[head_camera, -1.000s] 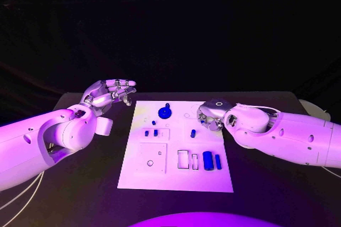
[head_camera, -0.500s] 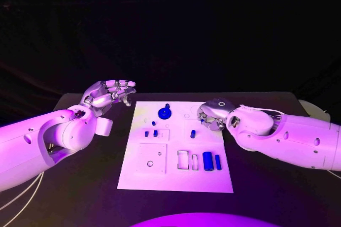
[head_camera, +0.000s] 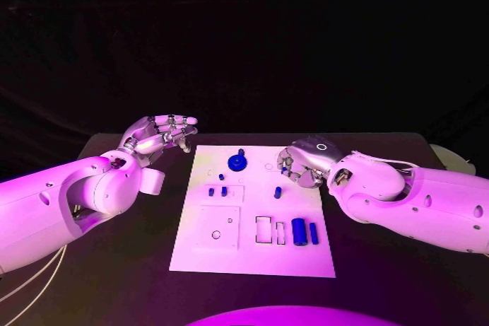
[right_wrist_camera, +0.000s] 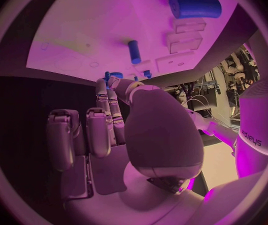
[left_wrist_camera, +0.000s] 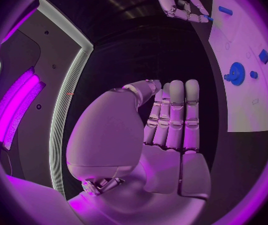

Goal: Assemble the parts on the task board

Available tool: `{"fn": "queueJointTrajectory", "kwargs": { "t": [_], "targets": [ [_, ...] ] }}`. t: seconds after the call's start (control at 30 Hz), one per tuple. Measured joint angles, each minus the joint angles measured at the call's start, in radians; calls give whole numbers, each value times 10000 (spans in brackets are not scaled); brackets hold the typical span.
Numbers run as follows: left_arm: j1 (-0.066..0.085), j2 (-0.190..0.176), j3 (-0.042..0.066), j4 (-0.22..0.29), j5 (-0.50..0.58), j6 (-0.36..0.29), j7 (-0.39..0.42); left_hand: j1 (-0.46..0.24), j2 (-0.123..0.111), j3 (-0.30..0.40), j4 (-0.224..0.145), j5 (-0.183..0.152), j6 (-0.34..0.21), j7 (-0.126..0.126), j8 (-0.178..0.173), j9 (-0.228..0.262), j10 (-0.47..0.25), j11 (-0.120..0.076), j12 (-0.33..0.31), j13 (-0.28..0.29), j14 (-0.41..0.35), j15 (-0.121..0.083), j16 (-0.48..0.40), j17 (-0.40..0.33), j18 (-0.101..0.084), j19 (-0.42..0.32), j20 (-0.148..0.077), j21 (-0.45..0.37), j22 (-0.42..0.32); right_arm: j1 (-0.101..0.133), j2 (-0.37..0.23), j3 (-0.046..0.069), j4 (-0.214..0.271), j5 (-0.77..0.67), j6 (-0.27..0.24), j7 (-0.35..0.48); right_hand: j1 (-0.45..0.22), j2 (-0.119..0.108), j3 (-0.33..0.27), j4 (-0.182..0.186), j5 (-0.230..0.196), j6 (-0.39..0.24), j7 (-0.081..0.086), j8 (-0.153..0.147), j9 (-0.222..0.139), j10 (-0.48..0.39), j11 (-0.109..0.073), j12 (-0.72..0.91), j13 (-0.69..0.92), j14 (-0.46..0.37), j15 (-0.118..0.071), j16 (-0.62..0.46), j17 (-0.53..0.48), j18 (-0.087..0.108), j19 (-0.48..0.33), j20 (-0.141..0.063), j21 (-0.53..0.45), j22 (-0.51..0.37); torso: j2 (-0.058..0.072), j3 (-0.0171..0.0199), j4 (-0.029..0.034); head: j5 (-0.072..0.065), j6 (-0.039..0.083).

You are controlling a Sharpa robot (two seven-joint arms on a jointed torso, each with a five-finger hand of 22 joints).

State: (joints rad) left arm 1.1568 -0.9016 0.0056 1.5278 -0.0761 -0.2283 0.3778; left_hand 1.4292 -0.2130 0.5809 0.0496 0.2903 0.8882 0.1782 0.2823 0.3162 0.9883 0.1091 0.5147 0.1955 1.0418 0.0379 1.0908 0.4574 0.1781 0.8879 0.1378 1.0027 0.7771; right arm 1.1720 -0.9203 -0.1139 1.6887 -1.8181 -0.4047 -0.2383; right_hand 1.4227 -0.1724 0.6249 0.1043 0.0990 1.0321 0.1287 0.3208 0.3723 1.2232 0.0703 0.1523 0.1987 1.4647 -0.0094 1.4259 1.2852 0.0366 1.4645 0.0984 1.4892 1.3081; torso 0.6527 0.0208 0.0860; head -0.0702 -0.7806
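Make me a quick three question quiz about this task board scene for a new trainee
1. True or false: the left robot hand holds a blue part.
2. Which robot hand is over the task board? A) left B) right C) both
3. Fill in: the round blue gear lies at the board's ___ edge, far or near.

Key: 1 false, it hovers beside the board holding nothing. 2 B, the right robot hand. 3 far.
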Motion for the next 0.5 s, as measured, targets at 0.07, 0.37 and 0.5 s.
{"fn": "queueJointTrajectory", "kwargs": {
  "t": [0.07,0.37,0.5],
  "targets": [
    [-2,37,0,-8,0,1,-1,0,0,0,0,0,0,0,0,0,0,0,0,0,0,0,0,0,0,0,0,0,0,-9,24,7,321,47,-119,22,0,0,0,0,0,-1,0,0,0,1,1,0,-1,0,0,0,0,0,0,0,0,0,0,0,1,71,-1],
    [-18,221,-4,-26,0,6,-6,0,0,-29,-29,0,0,0,0,0,-37,37,-3,-1,0,0,0,-13,0,0,0,0,11,-139,673,10,950,279,-506,242,-30,-31,14,-68,57,-8,-6,0,19,13,11,-24,-6,0,0,0,-11,3,0,0,36,-1,-21,-18,35,516,-33],
    [-21,296,-6,-35,0,7,-7,0,0,-29,-29,0,0,0,0,0,-37,37,-3,-2,0,0,0,-13,0,0,0,0,11,-286,1132,-3,791,403,-555,361,-41,-44,14,-68,57,-14,-12,-1,21,38,-6,-25,-11,0,0,0,-11,4,0,0,36,-2,-34,-38,35,694,-98]
  ]
}}
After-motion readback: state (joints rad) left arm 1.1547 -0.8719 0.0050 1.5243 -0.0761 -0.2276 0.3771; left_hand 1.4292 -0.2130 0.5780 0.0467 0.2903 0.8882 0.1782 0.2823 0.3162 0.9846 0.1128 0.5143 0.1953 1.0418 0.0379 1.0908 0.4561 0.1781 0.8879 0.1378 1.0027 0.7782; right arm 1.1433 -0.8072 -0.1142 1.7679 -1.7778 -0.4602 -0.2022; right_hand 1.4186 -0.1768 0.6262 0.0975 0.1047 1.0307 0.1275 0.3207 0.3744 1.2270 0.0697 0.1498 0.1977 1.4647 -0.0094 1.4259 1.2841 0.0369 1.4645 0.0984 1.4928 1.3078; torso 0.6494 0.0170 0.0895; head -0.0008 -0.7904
